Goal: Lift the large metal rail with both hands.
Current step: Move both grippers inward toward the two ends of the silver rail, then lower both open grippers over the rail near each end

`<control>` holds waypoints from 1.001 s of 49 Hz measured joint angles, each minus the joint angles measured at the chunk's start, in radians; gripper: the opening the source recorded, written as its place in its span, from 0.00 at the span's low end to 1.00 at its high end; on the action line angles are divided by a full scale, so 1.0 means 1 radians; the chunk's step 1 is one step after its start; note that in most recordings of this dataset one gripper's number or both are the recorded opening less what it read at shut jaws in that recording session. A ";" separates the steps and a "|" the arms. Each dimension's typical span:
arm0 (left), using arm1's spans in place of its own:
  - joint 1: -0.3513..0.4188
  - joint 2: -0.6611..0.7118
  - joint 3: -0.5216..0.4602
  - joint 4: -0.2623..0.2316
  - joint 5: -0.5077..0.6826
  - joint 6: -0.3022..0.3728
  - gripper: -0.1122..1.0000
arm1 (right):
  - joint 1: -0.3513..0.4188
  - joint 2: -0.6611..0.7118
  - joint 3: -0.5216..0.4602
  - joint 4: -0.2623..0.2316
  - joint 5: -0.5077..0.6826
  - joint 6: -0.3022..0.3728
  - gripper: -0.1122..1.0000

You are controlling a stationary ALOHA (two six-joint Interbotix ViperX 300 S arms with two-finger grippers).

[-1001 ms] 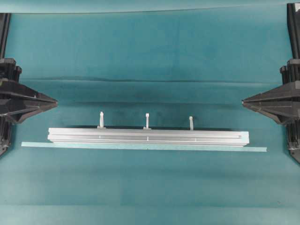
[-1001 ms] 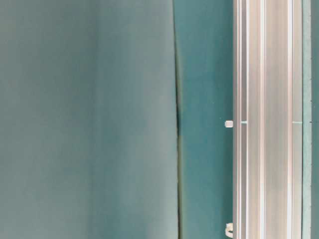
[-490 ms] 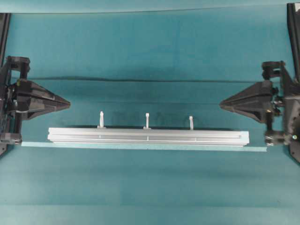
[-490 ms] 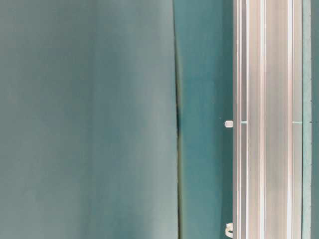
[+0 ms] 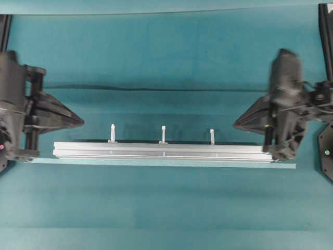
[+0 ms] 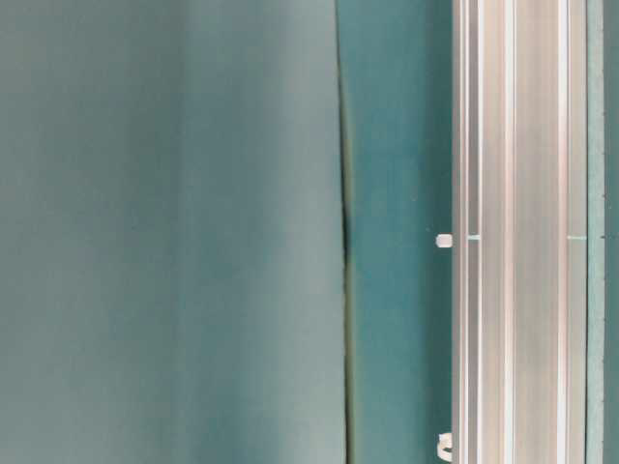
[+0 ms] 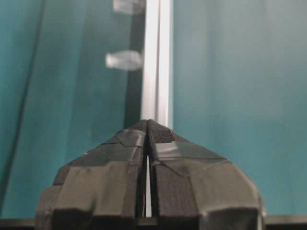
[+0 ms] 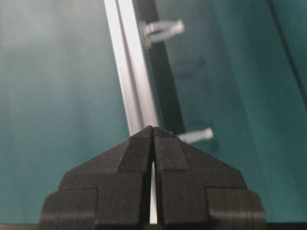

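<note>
The large metal rail [image 5: 164,152] lies flat on the teal cloth, running left to right, with three white pegs [image 5: 163,134] along its far edge. My left gripper [image 5: 82,123] is shut and points inward near the rail's left end, holding nothing. My right gripper [image 5: 235,125] is shut too and points inward near the right end. In the left wrist view the closed fingertips [image 7: 158,134] sit over the rail [image 7: 156,57], which runs away ahead. The right wrist view shows the same, with the rail [image 8: 130,72] and a peg [image 8: 163,28] beyond the gripper [image 8: 152,127]. The table-level view shows the rail [image 6: 513,232] and two of the pegs.
A thin pale tape strip [image 5: 156,164] lies along the rail's near side and sticks out past both ends. A fold in the cloth [image 5: 156,88] crosses the table behind the rail. Black arm bases [image 5: 327,156] stand at the right and left edges.
Both arms have swung inward from the table's edges towards the rail's ends, wrists now over them, and their jaws have closed the last bit. The rail has not moved.
</note>
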 measured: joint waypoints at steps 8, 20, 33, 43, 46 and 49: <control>-0.005 0.089 -0.044 0.000 0.077 -0.005 0.08 | 0.002 0.098 -0.078 -0.014 0.132 0.000 0.11; -0.009 0.216 -0.117 0.005 0.209 0.015 0.08 | 0.005 0.190 -0.166 -0.035 0.267 -0.026 0.11; -0.023 0.295 -0.152 0.006 0.284 0.055 0.08 | 0.021 0.239 -0.202 -0.035 0.362 -0.104 0.11; -0.031 0.301 -0.153 0.006 0.287 0.055 0.08 | 0.032 0.272 -0.209 -0.035 0.388 -0.127 0.11; -0.029 0.301 -0.155 0.006 0.287 0.054 0.08 | 0.037 0.276 -0.207 -0.037 0.388 -0.129 0.11; -0.032 0.302 -0.155 0.006 0.287 0.054 0.08 | 0.038 0.281 -0.209 -0.037 0.388 -0.129 0.11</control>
